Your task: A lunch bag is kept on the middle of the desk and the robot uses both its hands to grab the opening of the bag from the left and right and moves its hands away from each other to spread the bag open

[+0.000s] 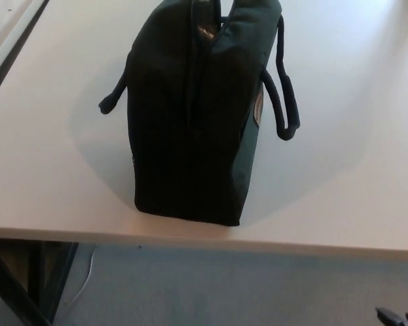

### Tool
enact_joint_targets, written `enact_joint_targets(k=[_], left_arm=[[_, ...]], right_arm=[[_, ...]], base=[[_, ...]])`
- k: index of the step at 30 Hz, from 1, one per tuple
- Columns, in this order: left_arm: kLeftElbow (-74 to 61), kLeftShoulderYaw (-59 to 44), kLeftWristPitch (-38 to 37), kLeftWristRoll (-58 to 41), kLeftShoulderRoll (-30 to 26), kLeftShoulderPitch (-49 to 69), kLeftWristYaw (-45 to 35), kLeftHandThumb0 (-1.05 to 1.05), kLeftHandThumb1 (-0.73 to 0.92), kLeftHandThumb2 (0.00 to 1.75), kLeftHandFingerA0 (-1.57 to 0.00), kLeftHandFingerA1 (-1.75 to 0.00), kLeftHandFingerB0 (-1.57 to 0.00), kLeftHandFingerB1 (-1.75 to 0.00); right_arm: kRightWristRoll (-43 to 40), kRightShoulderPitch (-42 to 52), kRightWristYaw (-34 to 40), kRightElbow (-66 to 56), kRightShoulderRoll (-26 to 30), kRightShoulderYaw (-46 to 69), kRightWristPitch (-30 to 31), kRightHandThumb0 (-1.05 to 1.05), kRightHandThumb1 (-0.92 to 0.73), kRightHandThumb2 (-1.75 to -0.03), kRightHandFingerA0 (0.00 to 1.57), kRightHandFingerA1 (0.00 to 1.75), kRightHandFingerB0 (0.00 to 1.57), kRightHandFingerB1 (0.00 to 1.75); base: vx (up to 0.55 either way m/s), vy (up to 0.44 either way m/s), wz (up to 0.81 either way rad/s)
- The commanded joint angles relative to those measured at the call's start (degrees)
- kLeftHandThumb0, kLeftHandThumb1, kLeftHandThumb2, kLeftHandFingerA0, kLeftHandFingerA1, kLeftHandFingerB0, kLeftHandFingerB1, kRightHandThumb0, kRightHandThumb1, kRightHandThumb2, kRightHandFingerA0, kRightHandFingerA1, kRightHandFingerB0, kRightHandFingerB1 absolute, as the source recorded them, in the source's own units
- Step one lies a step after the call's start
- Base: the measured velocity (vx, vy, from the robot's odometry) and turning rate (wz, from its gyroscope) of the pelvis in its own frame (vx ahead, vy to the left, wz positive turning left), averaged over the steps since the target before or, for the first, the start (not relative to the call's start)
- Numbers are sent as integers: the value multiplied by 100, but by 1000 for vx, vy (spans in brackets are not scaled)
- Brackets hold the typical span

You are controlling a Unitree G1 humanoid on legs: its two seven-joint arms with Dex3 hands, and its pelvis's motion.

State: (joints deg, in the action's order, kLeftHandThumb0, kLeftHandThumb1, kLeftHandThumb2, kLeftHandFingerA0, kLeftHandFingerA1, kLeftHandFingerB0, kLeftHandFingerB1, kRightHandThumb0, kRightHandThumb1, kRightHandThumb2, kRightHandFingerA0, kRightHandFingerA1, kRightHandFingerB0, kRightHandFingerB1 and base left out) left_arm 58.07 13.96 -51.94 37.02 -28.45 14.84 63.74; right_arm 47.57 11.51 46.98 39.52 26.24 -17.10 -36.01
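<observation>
A dark green-black lunch bag [190, 122] stands upright in the middle of the white desk [47, 170], its narrow end facing me. Its zip seam runs up the near end, and the top opening [214, 17] is parted only a little. One black carry handle [114, 98] droops off its left side and another [285, 88] loops down its right side. A small pale tag [258, 110] shows on the right face. Only a dark sliver of my right hand [398, 316] shows at the bottom right corner, below the desk and far from the bag. My left hand is out of sight.
The desk's front edge [204, 239] runs across the picture just before the bag, with grey floor [224, 285] below it. A dark desk leg [13, 285] shows at the bottom left. The desk's left edge [10, 51] slants at the upper left.
</observation>
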Motion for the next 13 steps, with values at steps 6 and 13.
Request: enact_joint_targets(k=[6,13], left_arm=[[415,-573,-1216,-2120,279,-45,-2678,-58,70,93,-35,-50,-10,-40],[413,-719,-1105,-2258,334,-13,-3062,-49,85,65,-41,-38,-15,-26]], right_arm=[[155,-293,926,630,-183,-200,30,-50,-68,-77,20,39,15,36],[116,-237,997,706,-139,-254,-65,-49,-68,-76,19,38,14,35]], base=[[0,0,0],[0,0,0]])
